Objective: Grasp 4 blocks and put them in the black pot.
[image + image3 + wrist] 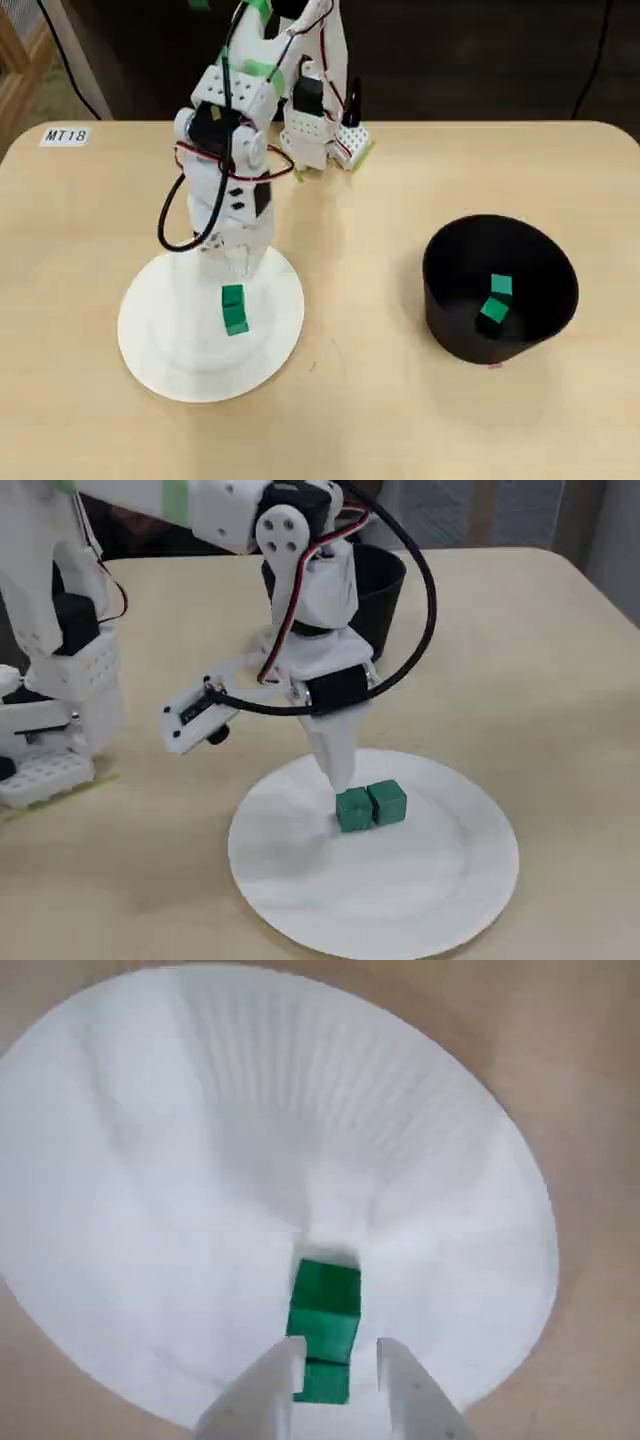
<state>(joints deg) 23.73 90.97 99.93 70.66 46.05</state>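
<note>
Two green blocks (234, 309) are left touching on the white plate (150, 350); two (495, 300) are seen inside the black pot (440, 260). The tool (338, 1355), its fingers apart, is lowered around the nearer block; the neighbour should not be pinched.

The tabletop (420, 420) is a light wood-coloured surface with rounded corners. A flat round white plate (155, 345) lies on it at the left of the overhead view. The black pot (455, 300) stands upright on the tabletop at the right, well apart from the plate. The arm's white base (320, 135) sits at the far edge. A small label reading "MT18" (66, 135) lies flat near the far left corner.
</note>
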